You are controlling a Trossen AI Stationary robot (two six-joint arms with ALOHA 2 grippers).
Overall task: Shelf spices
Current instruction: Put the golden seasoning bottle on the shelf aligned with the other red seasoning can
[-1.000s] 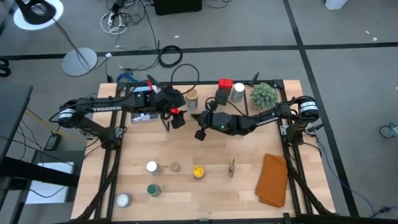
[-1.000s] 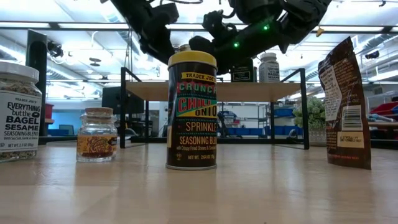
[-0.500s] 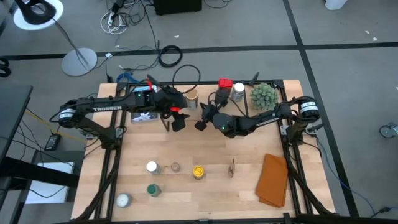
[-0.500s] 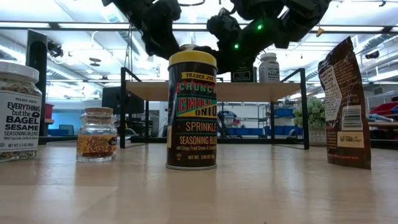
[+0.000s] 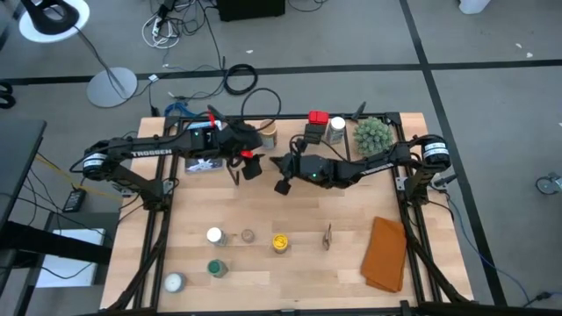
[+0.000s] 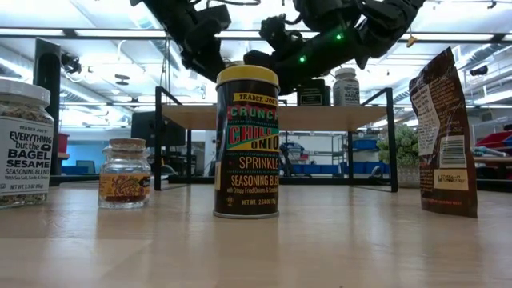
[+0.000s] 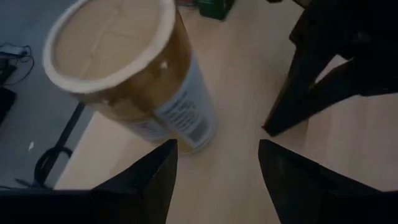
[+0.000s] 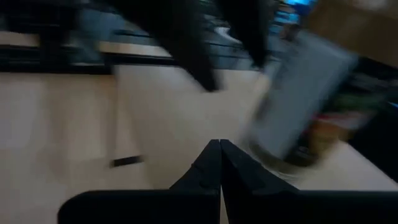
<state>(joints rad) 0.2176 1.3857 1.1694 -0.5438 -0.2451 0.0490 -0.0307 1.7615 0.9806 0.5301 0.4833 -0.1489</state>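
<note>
- The shelf (image 6: 368,118) spans the middle of the low view. Both arms crowd above its left half, so the main risk, as I judge it, is one arm clipping the other or bumping the plank and shaking what stands on it.
- The left gripper (image 7: 217,149) is released and empty, and its fingers are spread over bare wood. If it advances off-line, a finger could push the tan-lidded jar (image 7: 124,68) at upper left of its wrist view instead of straddling it.
- The right gripper (image 5: 283,186) is clenched on nothing, just right of the left one at centre of the high view. A sideways swing could sweep that jar.
- The jar stands near the plank's edge in the left wrist view, so a nudge might tip it off.
- The high view shows the spices waiting at lower left of the table, among them a yellow-lidded tin (image 5: 279,241) and a green-lidded jar (image 5: 217,268).
- Only the low view shows the shelf's height and that the jars at top centre stand on it.
- Only the wrist views show the finger gaps.
</note>
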